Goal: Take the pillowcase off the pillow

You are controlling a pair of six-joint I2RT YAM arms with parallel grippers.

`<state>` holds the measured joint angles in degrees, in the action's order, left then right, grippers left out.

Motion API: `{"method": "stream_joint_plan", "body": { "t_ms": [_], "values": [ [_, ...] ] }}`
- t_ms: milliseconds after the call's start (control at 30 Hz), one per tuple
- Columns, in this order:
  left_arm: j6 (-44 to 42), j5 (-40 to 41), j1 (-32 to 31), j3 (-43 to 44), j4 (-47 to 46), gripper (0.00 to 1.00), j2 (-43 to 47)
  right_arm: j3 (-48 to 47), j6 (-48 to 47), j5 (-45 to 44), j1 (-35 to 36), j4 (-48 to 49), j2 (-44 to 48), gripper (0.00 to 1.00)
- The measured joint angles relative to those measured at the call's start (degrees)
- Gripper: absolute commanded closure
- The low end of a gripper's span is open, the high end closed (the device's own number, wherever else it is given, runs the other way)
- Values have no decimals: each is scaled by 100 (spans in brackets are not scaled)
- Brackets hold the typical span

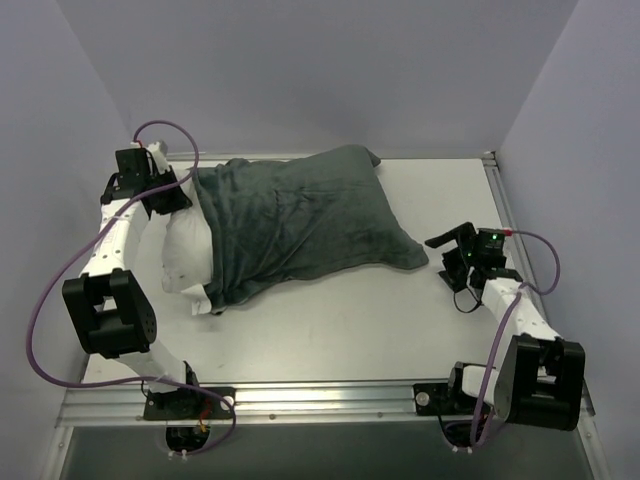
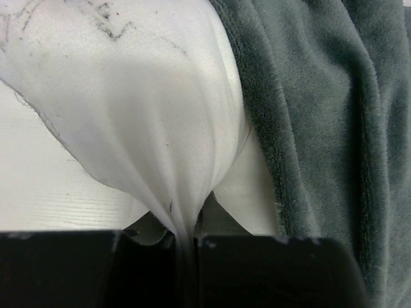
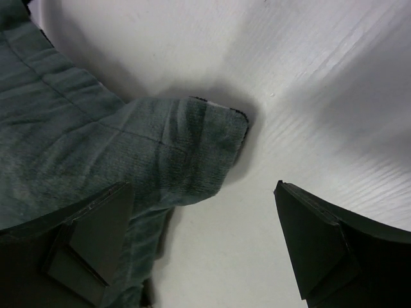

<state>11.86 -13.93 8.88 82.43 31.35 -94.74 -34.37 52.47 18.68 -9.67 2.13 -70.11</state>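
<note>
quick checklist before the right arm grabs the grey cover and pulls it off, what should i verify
1. Left end effector shut on the pillow: ok.
2. Pillowcase outside that grip: ok, it lies beside the fingers.
3. Right end effector open: ok.
4. Pillowcase corner held by it: not ok, the corner lies unheld on the table.
5. Pillow end exposed at the left: ok, seen in the top view.
6. Case opening free of snags: cannot tell.
</note>
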Motion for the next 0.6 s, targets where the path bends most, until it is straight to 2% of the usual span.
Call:
{"method": "stream_joint_plan", "body": {
  "t_ms": [100,233,433,600],
  "values": [
    [44,-2,0,0,0,98,0,262,828,-485,387,413,214,0],
    [107,-9,0,0,-4,98,0,284,1593,-708,898,949,-103,0],
    [146,-22,0,0,-11,98,0,87,2162,-885,1298,1198,-1062,0],
    [195,-28,2,0,-15,98,0,81,2634,-1069,1410,1211,-1139,0]
  ]
}}
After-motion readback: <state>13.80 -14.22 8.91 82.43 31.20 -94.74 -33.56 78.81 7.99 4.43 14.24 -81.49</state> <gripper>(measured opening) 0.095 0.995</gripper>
